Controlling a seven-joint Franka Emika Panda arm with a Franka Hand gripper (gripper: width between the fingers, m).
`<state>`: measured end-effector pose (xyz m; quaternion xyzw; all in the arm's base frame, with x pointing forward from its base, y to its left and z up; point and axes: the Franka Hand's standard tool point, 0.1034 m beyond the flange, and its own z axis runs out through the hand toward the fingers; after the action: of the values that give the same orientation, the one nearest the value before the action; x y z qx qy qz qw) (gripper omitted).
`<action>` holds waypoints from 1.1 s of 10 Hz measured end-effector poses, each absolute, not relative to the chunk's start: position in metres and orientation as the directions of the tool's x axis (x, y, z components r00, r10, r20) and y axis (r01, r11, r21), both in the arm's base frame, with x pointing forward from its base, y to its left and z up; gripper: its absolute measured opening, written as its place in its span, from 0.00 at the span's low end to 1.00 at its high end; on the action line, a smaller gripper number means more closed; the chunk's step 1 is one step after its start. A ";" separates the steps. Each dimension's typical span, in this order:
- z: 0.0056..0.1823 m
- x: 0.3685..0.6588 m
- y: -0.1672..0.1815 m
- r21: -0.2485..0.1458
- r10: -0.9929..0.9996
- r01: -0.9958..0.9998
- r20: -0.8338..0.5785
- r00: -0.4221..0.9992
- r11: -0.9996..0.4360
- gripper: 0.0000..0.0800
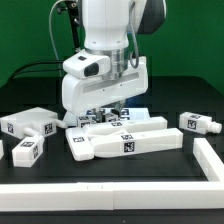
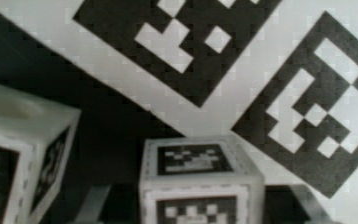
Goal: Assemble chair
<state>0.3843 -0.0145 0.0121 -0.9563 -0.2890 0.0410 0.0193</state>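
The chair lies in loose white tagged pieces. In the exterior view a long flat piece [image 1: 125, 140] lies in the middle. A wide block [image 1: 30, 124] and a small block [image 1: 28, 150] lie at the exterior view's left, and a short block [image 1: 198, 123] lies at the right. My gripper [image 1: 106, 108] is down at the table behind the long piece. In the wrist view a small tagged white block [image 2: 197, 178] sits between my fingers [image 2: 114, 200], which are opening at its two sides. Another white piece [image 2: 19, 150] stands close beside it.
The marker board [image 2: 211, 50] fills the wrist view right behind the block, and it shows under the gripper in the exterior view [image 1: 140, 112]. A raised white frame [image 1: 120, 192] runs along the front and up the exterior view's right side of the black table.
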 end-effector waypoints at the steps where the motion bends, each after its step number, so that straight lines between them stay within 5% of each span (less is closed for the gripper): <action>1: 0.013 0.384 -0.015 -0.064 0.558 0.554 -0.072 0.827 -0.830 0.60; 2: 0.028 0.387 -0.018 -0.068 0.561 0.557 -0.083 0.824 -0.828 0.76; 4: 0.056 0.393 -0.031 -0.085 0.590 0.584 -0.106 0.800 -0.807 0.80; 6: 0.098 0.432 -0.071 -0.074 0.655 0.650 -0.084 0.751 -0.756 0.81; 11: 0.081 0.434 -0.082 -0.082 0.688 0.683 -0.085 0.721 -0.726 0.81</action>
<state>0.4341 -0.0818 0.0807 -0.9274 -0.3694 0.0546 0.0225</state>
